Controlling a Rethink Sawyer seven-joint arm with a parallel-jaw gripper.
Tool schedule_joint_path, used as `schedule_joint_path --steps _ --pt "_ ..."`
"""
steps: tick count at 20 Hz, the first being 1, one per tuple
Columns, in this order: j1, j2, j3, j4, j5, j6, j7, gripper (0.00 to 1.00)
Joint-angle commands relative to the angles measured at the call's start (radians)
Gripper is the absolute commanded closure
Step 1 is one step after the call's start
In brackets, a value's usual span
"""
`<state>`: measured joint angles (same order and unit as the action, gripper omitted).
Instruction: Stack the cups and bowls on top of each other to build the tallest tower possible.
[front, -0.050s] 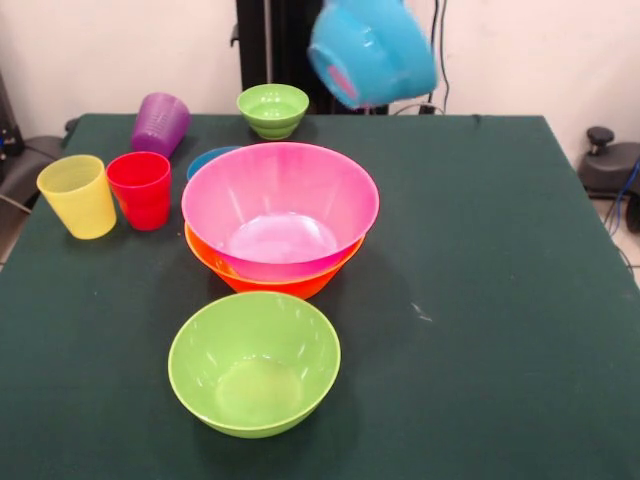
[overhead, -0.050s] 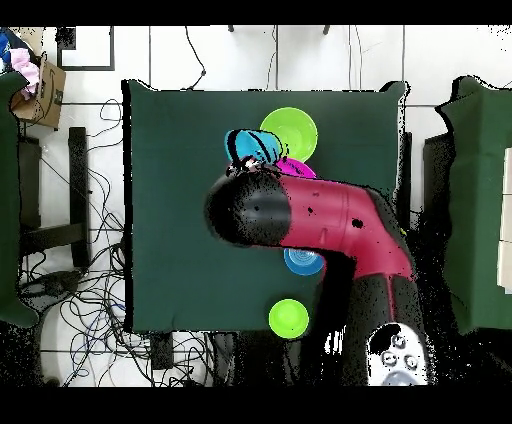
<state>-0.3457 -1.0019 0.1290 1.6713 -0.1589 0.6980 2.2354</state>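
1. A blue bowl (front, -0.050s: 372, 50) hangs tilted in the air at the top of the front view, well above the table (front, -0.050s: 500, 300). In the overhead view it (overhead, -0.050s: 250, 146) shows at the end of the red and black arm (overhead, -0.050s: 310, 215).
2. The gripper points nearly straight down, but I cannot tell exactly how the bowl is held.
3. The pink bowl (front, -0.050s: 280, 210) sits nested in the orange bowl (front, -0.050s: 270, 280) near the table's middle, both upright. Only the orange rim and lower wall show beneath the pink.
4. The large green bowl (front, -0.050s: 254, 362) stands upright near the front edge, just before the orange bowl and apart from it.
5. The small green bowl (front, -0.050s: 273, 109) stands at the far edge, behind the pink bowl.
6. A second blue bowl (front, -0.050s: 207, 160) peeks out behind the pink bowl's left rim, mostly hidden.
7. The yellow cup (front, -0.050s: 78, 196) and red cup (front, -0.050s: 140, 190) stand upright side by side, touching or nearly so, close to the left edge. The purple cup (front, -0.050s: 160, 124) is behind them, tilted, near the far left corner.
8. The whole right half of the table is bare green cloth out to the right edge; the front left corner is open too.
9. No cup is stacked yet; the only stack is pink in orange.
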Motion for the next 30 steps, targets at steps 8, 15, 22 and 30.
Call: schedule_joint_path --steps 8,15,22,30 --pt "-0.128 0.258 0.199 -0.06 -0.28 -0.187 -0.307 1.0" --pt "-0.14 0.289 0.224 -0.07 -0.336 -0.207 -0.26 1.0" --pt "-0.135 0.292 0.23 -0.085 -0.351 -0.163 -0.236 0.0" --pt "-0.136 0.29 0.233 -0.097 -0.354 -0.135 -0.214 0.0"
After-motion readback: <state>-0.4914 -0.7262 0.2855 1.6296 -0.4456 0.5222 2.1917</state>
